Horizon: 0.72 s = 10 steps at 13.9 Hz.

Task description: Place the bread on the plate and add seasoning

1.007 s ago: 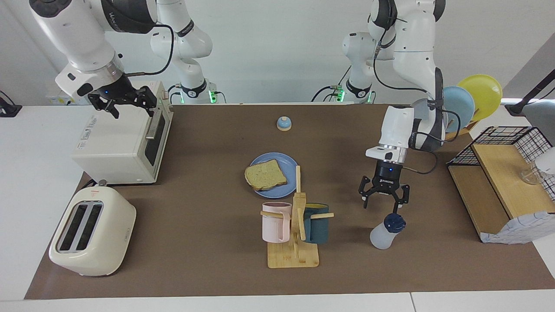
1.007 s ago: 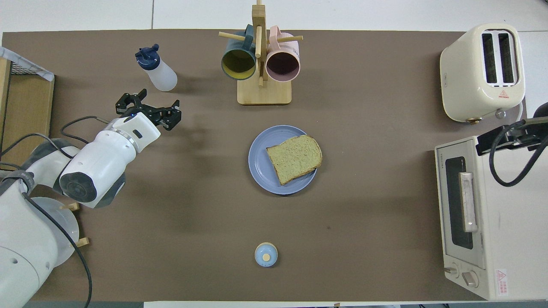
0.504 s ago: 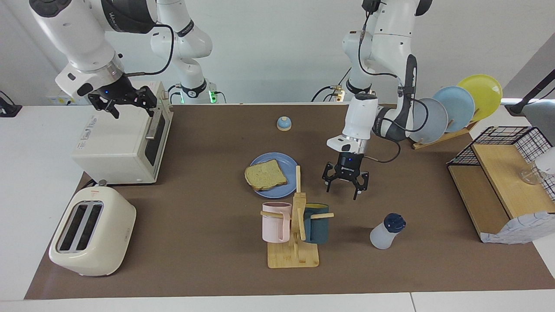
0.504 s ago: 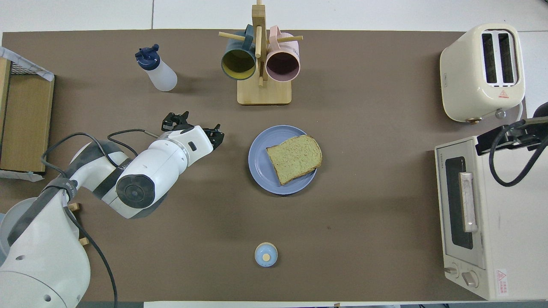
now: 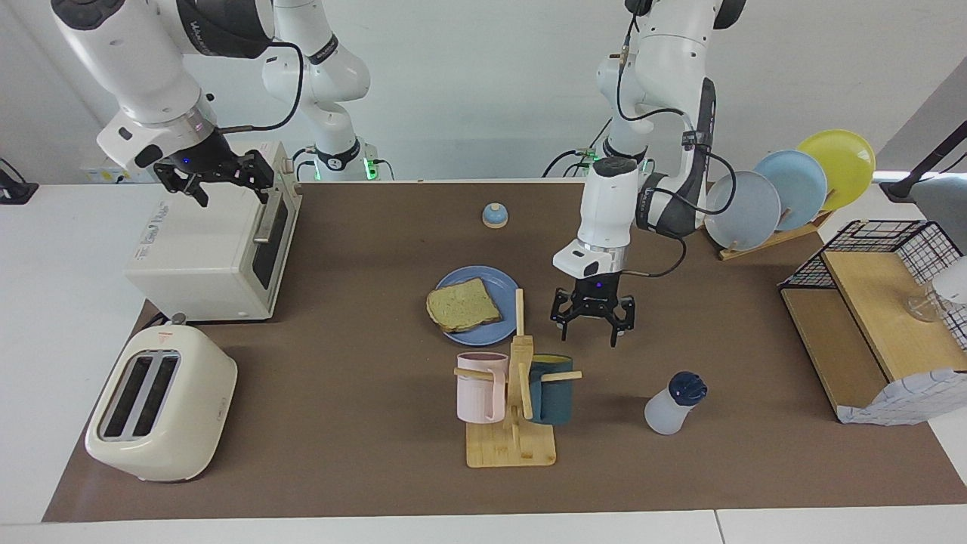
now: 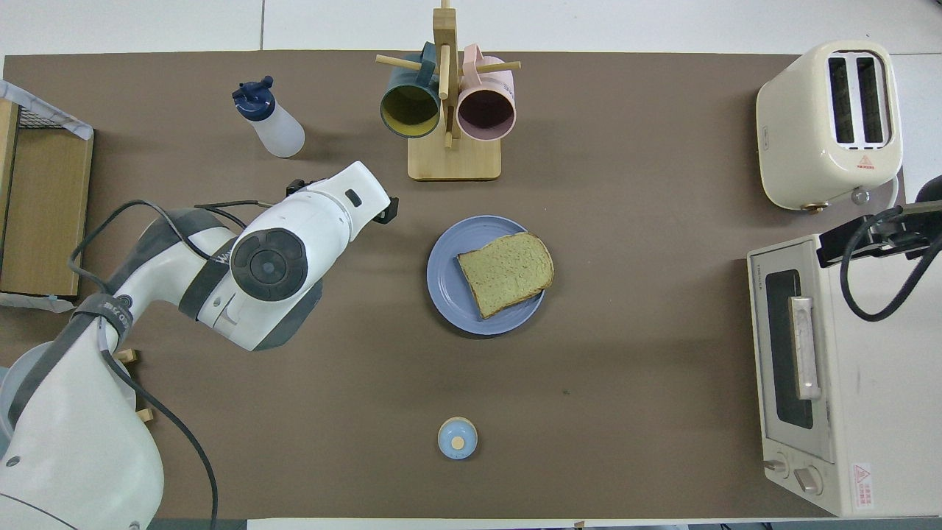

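The bread (image 5: 462, 304) (image 6: 506, 271) lies flat on the medium-blue plate (image 5: 495, 279) (image 6: 447, 276) in the middle of the brown mat. The seasoning (image 5: 672, 404) (image 6: 271, 121), a white bottle with a navy cap, stands alone, farther from the robots than the plate and toward the left arm's end. My left gripper (image 5: 591, 321) hangs open and empty low over the mat beside the plate, between plate and bottle. In the overhead view its wrist hides most of it. My right gripper (image 5: 215, 177) waits open above the toaster oven.
A wooden mug rack (image 5: 514, 393) with a pink and a teal mug stands just farther out than the plate. A small bell (image 5: 495, 216) sits nearer the robots. The toaster oven (image 5: 215, 242), toaster (image 5: 162, 404), plate rack (image 5: 786, 189) and wooden shelf (image 5: 869, 302) line the table's ends.
My left gripper has swung from near the seasoning bottle to beside the plate, still open and empty. The bottle stayed in place. The right arm has not moved.
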Each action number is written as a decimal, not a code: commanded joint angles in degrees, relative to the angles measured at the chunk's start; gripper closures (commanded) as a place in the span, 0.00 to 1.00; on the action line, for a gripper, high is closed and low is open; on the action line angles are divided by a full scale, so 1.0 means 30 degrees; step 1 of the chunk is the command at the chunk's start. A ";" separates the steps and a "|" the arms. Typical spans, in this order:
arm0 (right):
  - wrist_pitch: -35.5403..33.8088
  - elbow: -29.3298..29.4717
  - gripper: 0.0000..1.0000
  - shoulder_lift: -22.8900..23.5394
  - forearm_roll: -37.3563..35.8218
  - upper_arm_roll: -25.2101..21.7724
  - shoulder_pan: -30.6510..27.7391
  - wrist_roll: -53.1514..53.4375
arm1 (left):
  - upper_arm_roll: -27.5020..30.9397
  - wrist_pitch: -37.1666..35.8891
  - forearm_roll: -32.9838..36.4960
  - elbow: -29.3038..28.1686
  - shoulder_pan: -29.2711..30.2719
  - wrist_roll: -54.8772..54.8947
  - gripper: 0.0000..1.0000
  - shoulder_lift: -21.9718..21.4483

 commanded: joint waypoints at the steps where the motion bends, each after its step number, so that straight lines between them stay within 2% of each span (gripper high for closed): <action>1: 0.0126 -0.0015 0.00 -0.0106 0.0327 0.0115 -0.0258 -0.0448 | -0.0331 -0.5085 -0.3720 0.3063 0.0170 0.3264 0.00 -0.0159; 2: 0.0011 -0.0043 0.00 -0.0134 0.0355 0.0115 -0.0200 -0.0477 | -0.0128 -0.7574 -0.5946 0.4963 0.0287 0.5547 0.00 -0.0188; 4: 0.0155 -0.0015 0.00 -0.0106 0.0327 0.0115 -0.0199 -0.0477 | 0.0020 -1.1886 -0.7343 0.7842 0.1074 0.7992 0.00 -0.0188; 5: 0.0098 0.0044 0.00 -0.0105 0.0355 0.0115 -0.0199 -0.0477 | -0.0038 -1.3443 -0.7288 0.8405 0.1746 0.8553 0.00 -0.0449; 10: 0.0039 -0.0071 0.00 -0.0163 0.0356 0.0115 -0.0199 -0.0448 | 0.0021 -1.7700 -0.7346 0.8294 0.4733 1.3906 0.00 -0.3170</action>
